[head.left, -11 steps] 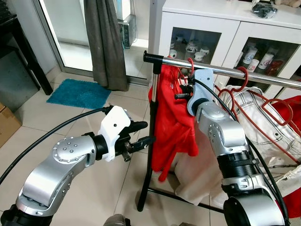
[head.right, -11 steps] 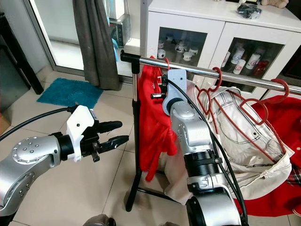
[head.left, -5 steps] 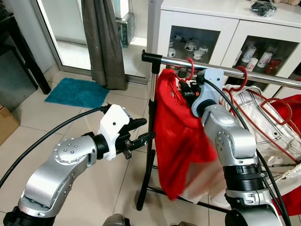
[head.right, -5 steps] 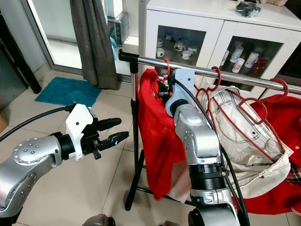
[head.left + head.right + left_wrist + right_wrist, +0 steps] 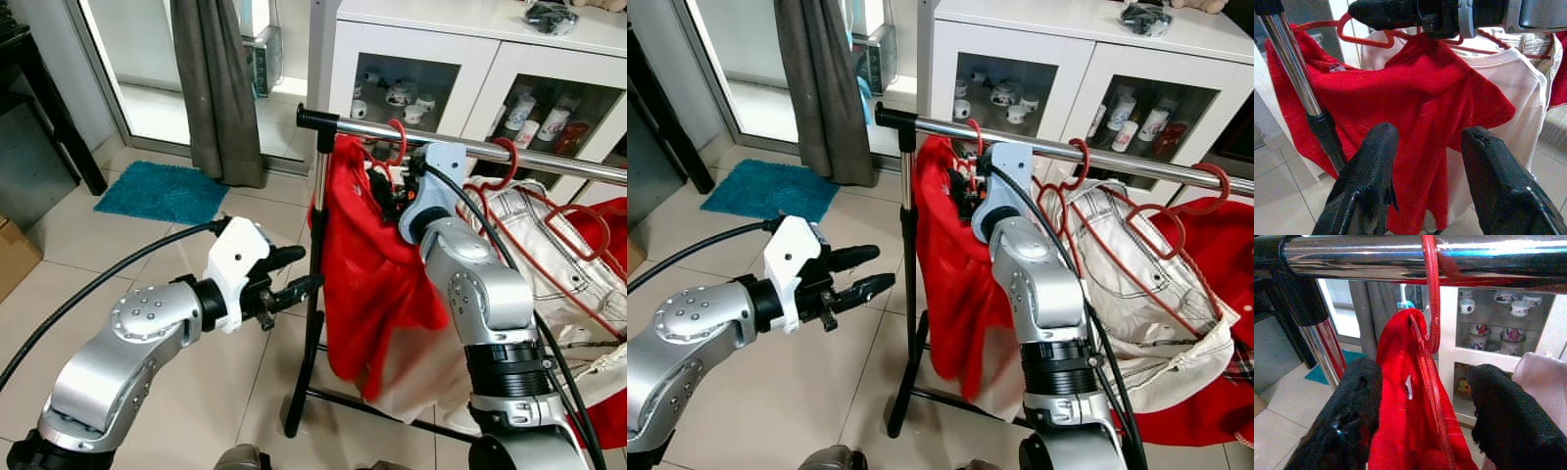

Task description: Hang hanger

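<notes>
step: the hang looks done or nearly so; releasing and backing off is what remains, as i judge it.
hanger: the red wire hanger point(image 5: 1431, 293) has its hook over the shiny chrome clothes rail point(image 5: 1376, 249), near the rail's black end cap, carrying a red garment point(image 5: 377, 284).
right hand: the right hand point(image 5: 1422, 426) sits just under the rail, its black fingers point(image 5: 1354, 416) spread either side of the hanger neck, not pinching it.
left hand: the left hand point(image 5: 294, 274) hovers beside the rack's upright black post point(image 5: 312, 323), fingers apart, holding nothing.
neighbours: a cream garment point(image 5: 1136, 294) hangs on the next red hanger along.
next move: draw the right hand straight back and down without snagging the hook or cloth.
</notes>
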You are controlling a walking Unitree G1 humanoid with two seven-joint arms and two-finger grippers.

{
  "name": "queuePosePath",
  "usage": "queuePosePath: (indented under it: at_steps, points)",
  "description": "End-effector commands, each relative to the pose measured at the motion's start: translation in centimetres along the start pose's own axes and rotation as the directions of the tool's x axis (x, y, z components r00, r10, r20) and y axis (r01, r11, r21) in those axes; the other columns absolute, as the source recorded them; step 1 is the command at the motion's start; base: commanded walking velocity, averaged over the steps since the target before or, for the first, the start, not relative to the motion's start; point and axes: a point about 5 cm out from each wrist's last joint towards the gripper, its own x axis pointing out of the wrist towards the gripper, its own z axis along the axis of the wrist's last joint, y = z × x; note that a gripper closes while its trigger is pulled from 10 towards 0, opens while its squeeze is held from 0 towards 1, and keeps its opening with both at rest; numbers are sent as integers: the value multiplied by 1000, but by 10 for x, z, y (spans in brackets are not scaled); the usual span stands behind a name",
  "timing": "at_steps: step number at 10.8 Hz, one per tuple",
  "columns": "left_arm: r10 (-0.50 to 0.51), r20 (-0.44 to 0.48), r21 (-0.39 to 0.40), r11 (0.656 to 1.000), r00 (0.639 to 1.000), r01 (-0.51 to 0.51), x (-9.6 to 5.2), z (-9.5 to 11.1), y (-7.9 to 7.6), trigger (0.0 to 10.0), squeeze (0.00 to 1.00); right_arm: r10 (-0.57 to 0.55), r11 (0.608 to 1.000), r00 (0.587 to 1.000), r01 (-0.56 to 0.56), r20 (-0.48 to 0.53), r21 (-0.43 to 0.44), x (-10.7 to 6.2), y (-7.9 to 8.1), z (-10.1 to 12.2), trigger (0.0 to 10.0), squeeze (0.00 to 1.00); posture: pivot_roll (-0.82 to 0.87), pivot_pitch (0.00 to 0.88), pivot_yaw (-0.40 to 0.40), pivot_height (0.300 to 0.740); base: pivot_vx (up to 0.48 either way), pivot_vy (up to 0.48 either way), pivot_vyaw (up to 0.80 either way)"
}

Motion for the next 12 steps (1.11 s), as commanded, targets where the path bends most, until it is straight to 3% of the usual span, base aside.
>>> queuePosePath:
  at_steps: [1, 4, 5, 6, 8, 11, 12]
  points:
    - [9, 1, 4, 1000, 1000, -9, -2, 0, 1, 10000, 0, -6, 1000, 1000, 6, 0, 7, -1, -3, 1, 10000, 1000, 101, 42, -25, 740, 0, 0, 0]
    - [41, 5, -2, 999, 999, -41, -2, -2, 2, 10000, 0, 1, 1000, 1000, -1, 9, 10, -7, -3, 3, 10000, 1000, 100, 43, -26, 740, 0, 0, 0]
    - [267, 31, -18, 964, 963, -266, 1, -10, 10, 10000, 0, 43, 998, 995, -48, 89, 49, -54, 1, -16, 10000, 1000, 80, 44, -35, 740, 0, 0, 0]
    - [357, 32, -29, 934, 934, -356, 2, -14, 13, 10000, 0, 31, 998, 996, -34, 81, 43, -72, 2, -26, 10000, 1000, 81, 45, -38, 740, 0, 0, 0]
    - [368, 26, -39, 929, 929, -367, 1, -14, 15, 10000, 0, 9, 999, 998, -12, 61, 41, -70, -2, -26, 10000, 1000, 80, 45, -41, 740, 0, 0, 0]
    - [411, 31, -41, 911, 911, -409, 1, -18, 15, 10000, 0, 31, 998, 995, -37, 97, 59, -85, -1, -26, 10000, 1000, 76, 34, -37, 740, 0, 0, 0]
    - [482, 24, -41, 876, 876, -481, -1, -23, 19, 10000, 0, -2, 997, 996, -5, 84, 73, -88, -5, -30, 10000, 0, 75, 31, -33, 740, 0, 0, 0]
